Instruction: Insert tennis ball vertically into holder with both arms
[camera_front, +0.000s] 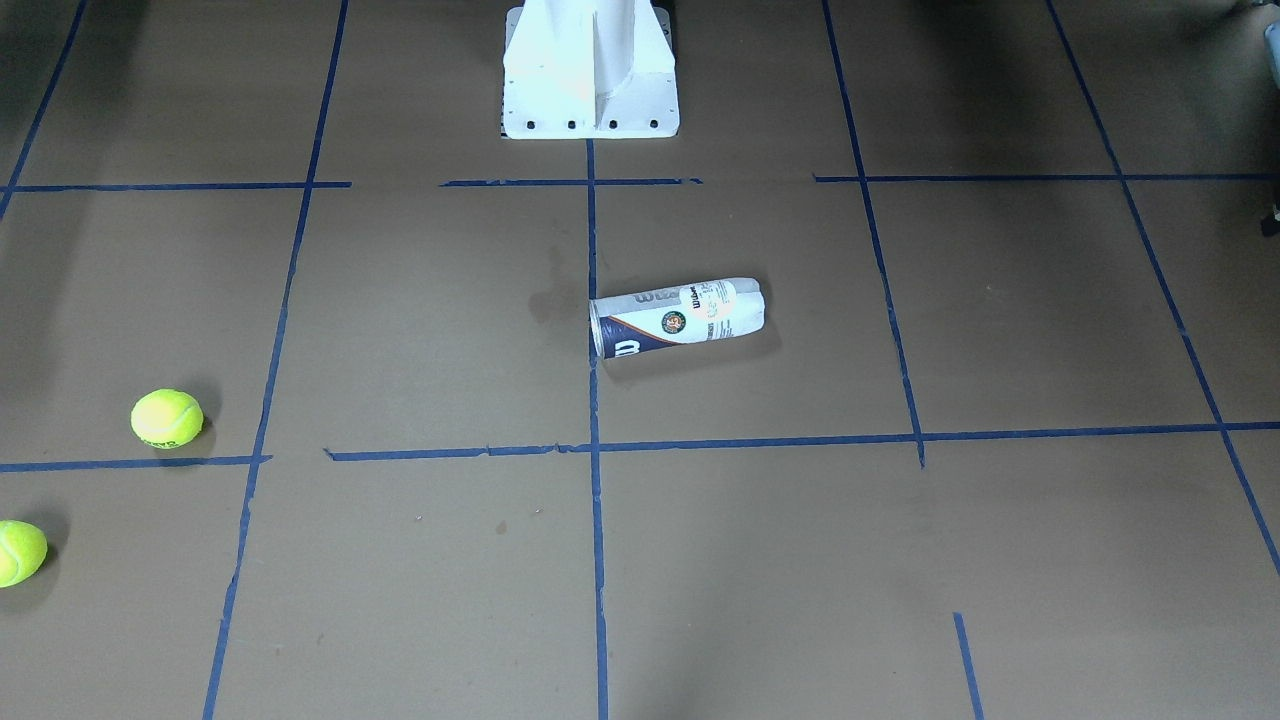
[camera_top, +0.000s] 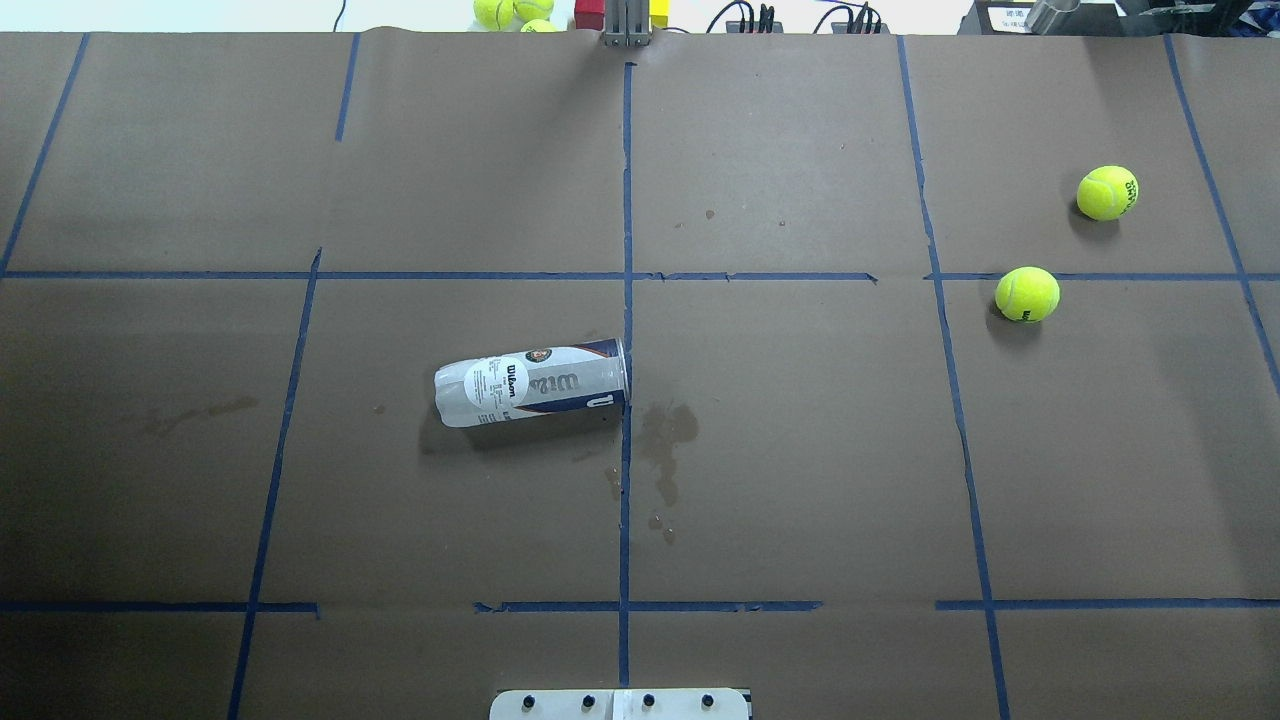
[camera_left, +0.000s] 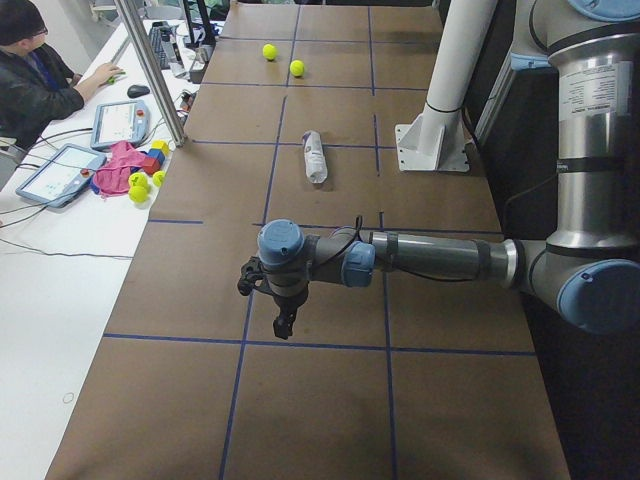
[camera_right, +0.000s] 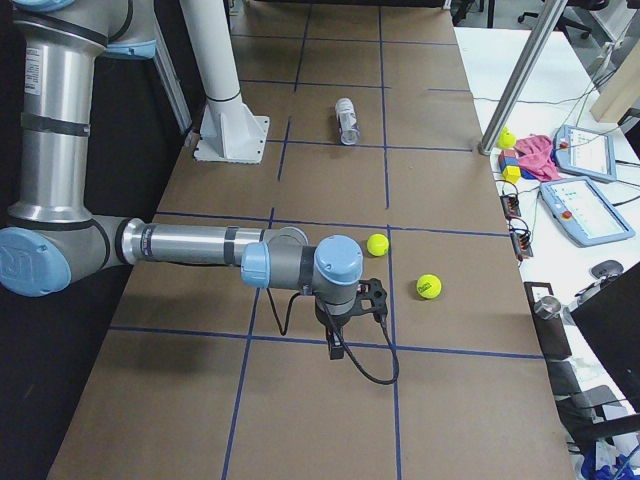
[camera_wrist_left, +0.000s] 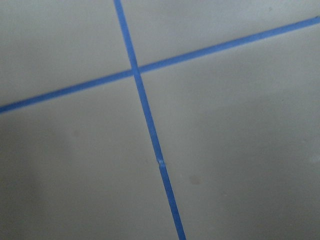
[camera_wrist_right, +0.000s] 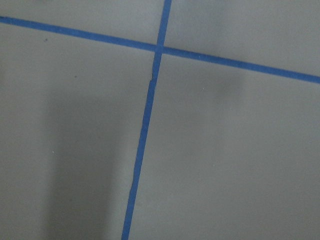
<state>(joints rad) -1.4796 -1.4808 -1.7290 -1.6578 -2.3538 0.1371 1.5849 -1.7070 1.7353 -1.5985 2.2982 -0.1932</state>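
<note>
Brown paper covers the worktop (camera_top: 800, 450), ruled into squares by blue tape (camera_top: 626, 200). Read from left to right in the overhead view, the scene runs as follows. The left pincer (camera_left: 284, 325) hangs over bare paper at the worktop's left end. It appears only in a side view, so how far it is open cannot be told; its wrist camera shows only paper and a tape crossing, with nothing held. The holder (camera_top: 530, 385) lies on its side left of centre, what appears to be its open mouth touching the central tape line, beside a dark stain (camera_top: 665, 440). A white pedestal base (camera_top: 620, 704) sits at the near edge. Well apart, on the right, rest one tennis ball (camera_top: 1027, 294) just below a tape line and a second tennis ball (camera_top: 1107, 192) beyond it. The right pincer (camera_right: 336, 345) hangs near these balls, touching neither; its opening likewise cannot be told. By this evidence the task has not begun: the holder has yet to be stood upright and steadied by one arm, and a ball has yet to be grasped, carried over and lowered in.
</note>
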